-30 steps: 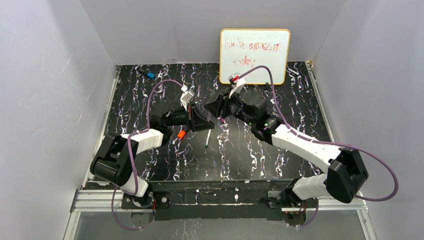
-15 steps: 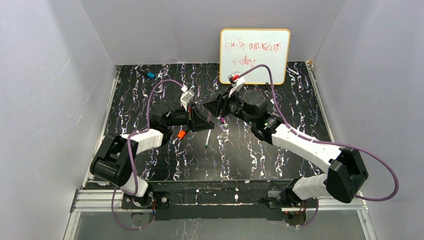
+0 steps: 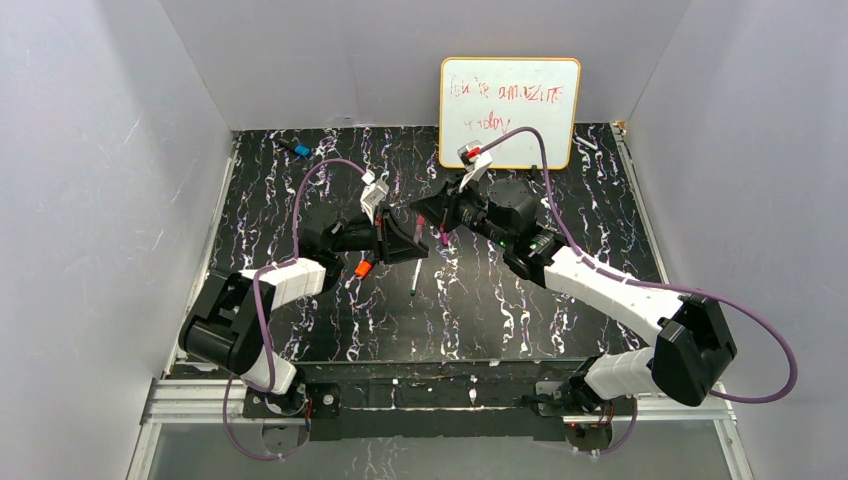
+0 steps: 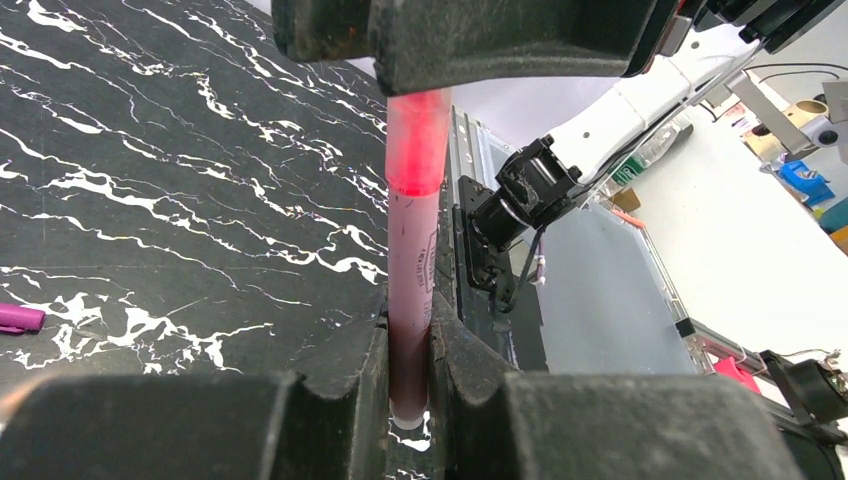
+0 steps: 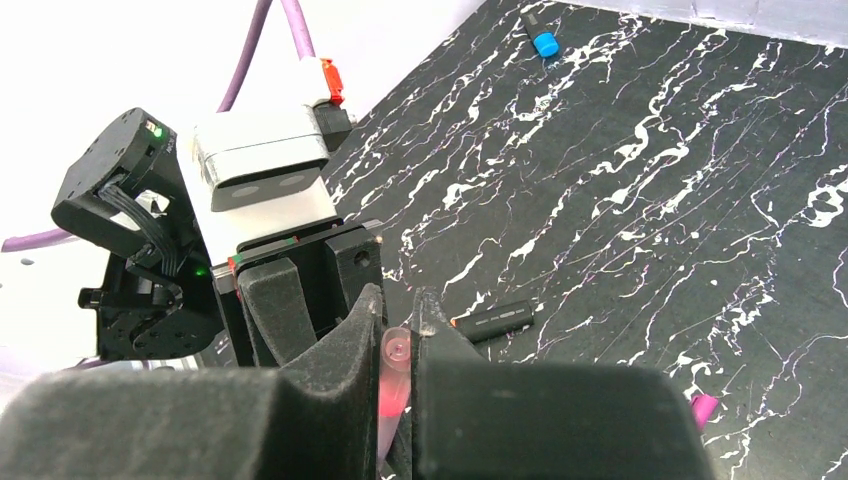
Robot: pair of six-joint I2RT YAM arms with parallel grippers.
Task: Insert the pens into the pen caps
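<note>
Left wrist shows one pink pen (image 4: 412, 250) clamped by left end effector (image 4: 408, 340) and right end effector (image 4: 410, 65).

Plain grey walls (image 3: 100, 150) enclose a black white-veined table (image 3: 300, 330), a scribbled whiteboard (image 3: 510, 110) leaning at the back.

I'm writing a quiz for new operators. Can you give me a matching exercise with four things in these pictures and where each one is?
1 pale pink pen
2 magenta cap
3 blue-tipped marker
4 whiteboard

A standing upright at the back
B lying loose on the table, close by the grippers
C lying in the far left corner
D clamped between left gripper and right gripper

Pairs: 1-D, 2-B, 3-C, 4-A
</note>
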